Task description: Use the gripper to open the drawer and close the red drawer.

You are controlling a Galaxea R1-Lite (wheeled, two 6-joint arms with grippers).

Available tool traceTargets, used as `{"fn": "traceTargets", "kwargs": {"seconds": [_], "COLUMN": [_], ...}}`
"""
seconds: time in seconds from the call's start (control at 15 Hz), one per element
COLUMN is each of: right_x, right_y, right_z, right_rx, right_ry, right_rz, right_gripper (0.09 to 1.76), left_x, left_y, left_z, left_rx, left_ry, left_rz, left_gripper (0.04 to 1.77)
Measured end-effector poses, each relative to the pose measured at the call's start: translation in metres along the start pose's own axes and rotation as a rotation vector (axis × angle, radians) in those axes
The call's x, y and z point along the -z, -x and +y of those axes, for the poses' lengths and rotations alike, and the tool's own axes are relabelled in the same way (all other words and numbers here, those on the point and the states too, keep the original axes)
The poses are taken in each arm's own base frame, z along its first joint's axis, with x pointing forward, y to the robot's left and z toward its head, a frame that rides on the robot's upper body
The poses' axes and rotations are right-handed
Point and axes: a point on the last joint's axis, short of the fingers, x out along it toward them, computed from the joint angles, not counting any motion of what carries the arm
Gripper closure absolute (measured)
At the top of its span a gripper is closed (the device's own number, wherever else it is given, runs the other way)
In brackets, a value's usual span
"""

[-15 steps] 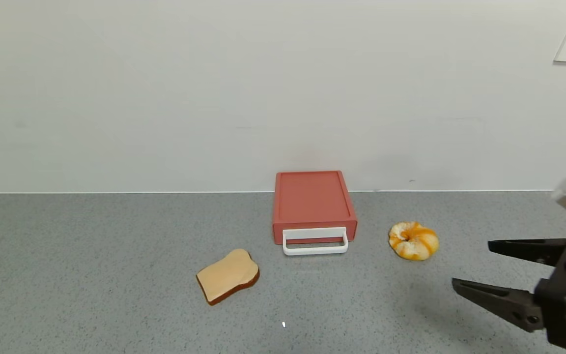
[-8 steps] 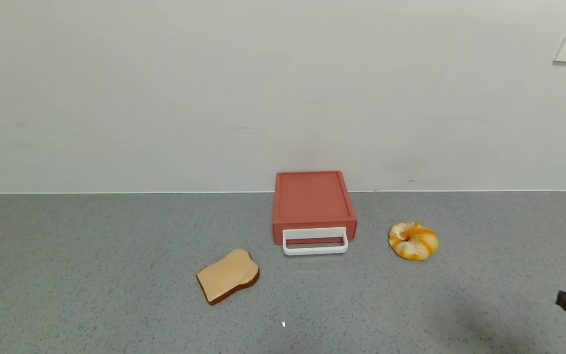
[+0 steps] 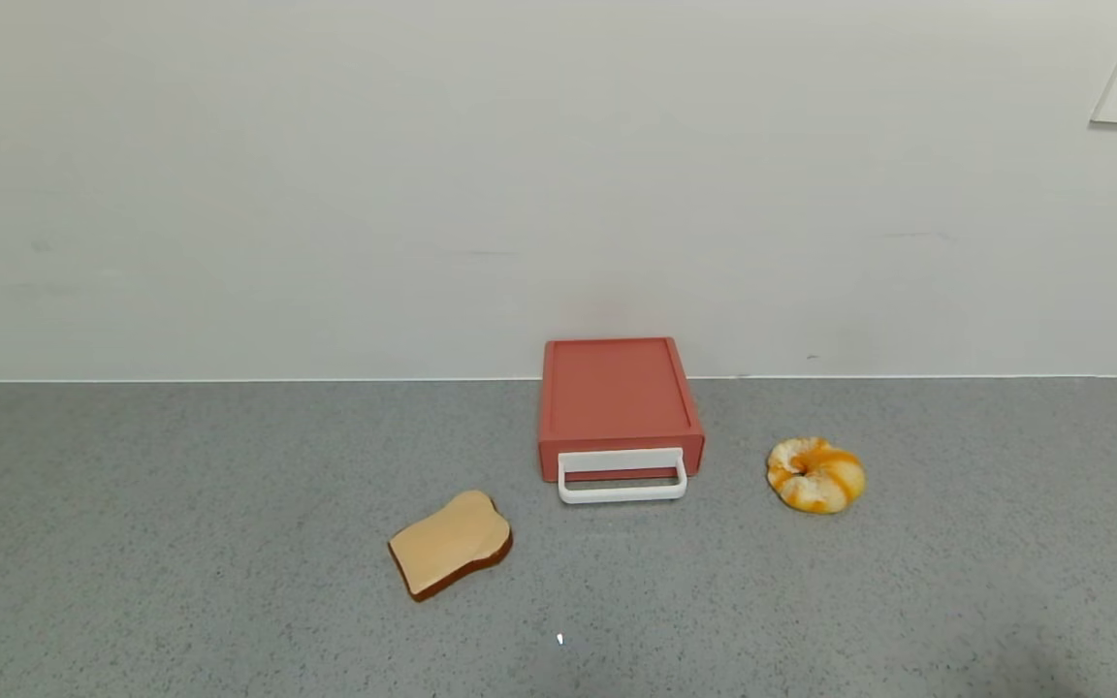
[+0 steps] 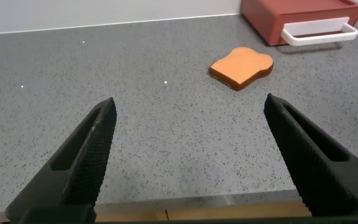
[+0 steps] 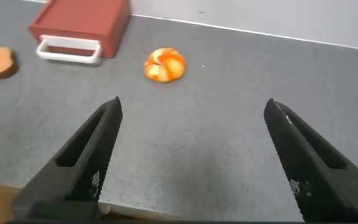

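Right gripper (image 5: 191, 155) has withdrawn from the head view since a second ago, when it stood low at the right edge; now no arm shows there. Its wrist camera shows both fingers spread wide, nothing between them, hanging over bare countertop (image 3: 180, 543) near the front edge. Left gripper (image 4: 188, 152) likewise wide open and empty, parked on its own side. Red drawer (image 3: 619, 402) sits at the back of the counter against the wall, tray fully pushed in, white loop handle (image 3: 622, 477) facing the robot. Bread slice (image 3: 450, 555) lies ahead and to the left of it, well apart; a round orange-and-white pastry (image 3: 815, 473) sits to the right, near but not touching. Judgement: box looks like light, rigid plastic, smooth on the counter, so a pull may drag the whole unit. Best hold is the front bar of the handle, fingers closing across it.
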Motion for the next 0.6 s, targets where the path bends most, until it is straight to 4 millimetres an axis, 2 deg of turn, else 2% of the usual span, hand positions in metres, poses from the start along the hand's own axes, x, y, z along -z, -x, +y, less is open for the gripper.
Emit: {"fn": "traceTargets", "kwargs": {"seconds": [0.2,0.6], "right_x": [0.008,0.039], "right_y": [0.022,0.056], "right_z": [0.002,0.009], "right_rx": [0.101,0.125], "right_ry": [-0.018,-0.021], "right_rz": [-0.057,-0.093], "right_gripper": [0.16,0.15], "left_x": [0.000,0.000], "left_y": [0.000,0.000], "left_z": [0.000,0.000], "left_rx": [0.000,0.001], "left_ry": [0.001,0.001], "left_rz": [0.000,0.000], "left_gripper": [0.09,0.09]}}
